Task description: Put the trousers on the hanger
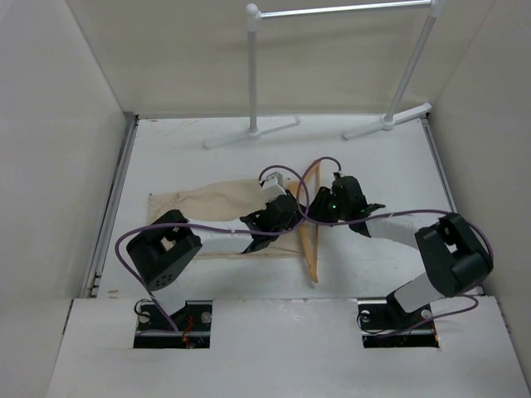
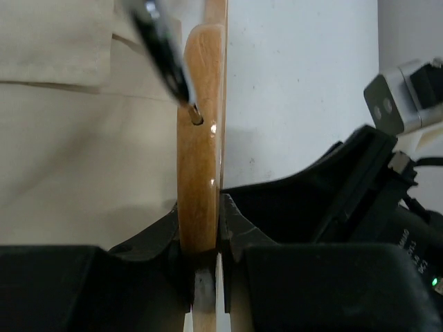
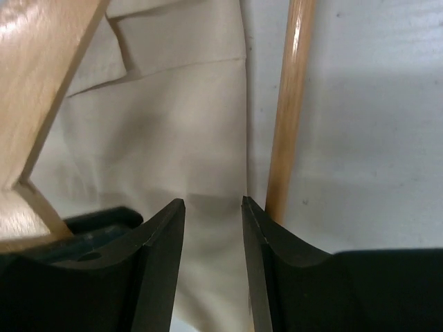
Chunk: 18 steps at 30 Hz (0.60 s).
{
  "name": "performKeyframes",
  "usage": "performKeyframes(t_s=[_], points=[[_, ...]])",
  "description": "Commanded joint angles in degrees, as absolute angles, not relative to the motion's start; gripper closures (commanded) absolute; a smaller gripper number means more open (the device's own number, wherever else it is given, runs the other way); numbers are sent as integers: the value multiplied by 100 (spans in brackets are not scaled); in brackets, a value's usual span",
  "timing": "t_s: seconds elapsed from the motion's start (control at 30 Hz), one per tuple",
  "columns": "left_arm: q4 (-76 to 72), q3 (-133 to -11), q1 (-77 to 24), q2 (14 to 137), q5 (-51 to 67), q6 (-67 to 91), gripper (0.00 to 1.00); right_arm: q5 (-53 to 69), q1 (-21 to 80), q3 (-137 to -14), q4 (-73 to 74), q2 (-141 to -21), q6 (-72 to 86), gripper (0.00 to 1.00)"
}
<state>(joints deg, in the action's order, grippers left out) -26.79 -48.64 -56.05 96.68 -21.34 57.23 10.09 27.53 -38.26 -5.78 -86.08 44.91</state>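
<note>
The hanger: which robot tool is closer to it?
Left. The left tool is clamped on the hanger. The right tool is open over the trousers, with the hanger's bar just beside it, not gripped.

- Left arm (image 1: 166, 253): elbow folded low near its base, forearm reaching right toward centre.
- Left claw (image 2: 201, 225): fingers clamped on the hanger (image 2: 201, 138), one on each side.
- Right arm (image 1: 448, 253): elbow raised, forearm reaching left.
- Right claw (image 3: 213, 207): fingers parted, tips apart.
- The two claws sit near each other.
</note>
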Motion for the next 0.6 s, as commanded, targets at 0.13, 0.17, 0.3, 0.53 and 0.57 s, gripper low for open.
performKeyframes(t_s=[0.13,0.17,0.3,0.53,0.57], points=[[-3006,-4764,-5673,9606,-2241,5889,98,325,2887,-4096,-1037,-8999,4430,53],[-3006,-4746,-5682,9606,-2259,5897,98,351,2896,-4078,-1037,-9052,4464,52],[-3032,-4632,-5673,9624,-2294,5933,98,605,3080,-3955,-1230,-9237,4684,51],[-3067,-4369,-5577,9537,-2399,5941,98,765,3055,-3542,-1828,-8931,5282,87],[-3059,-4333,-5542,9467,-2399,5933,98,773,2958,-3551,-1793,-8773,5274,89]])
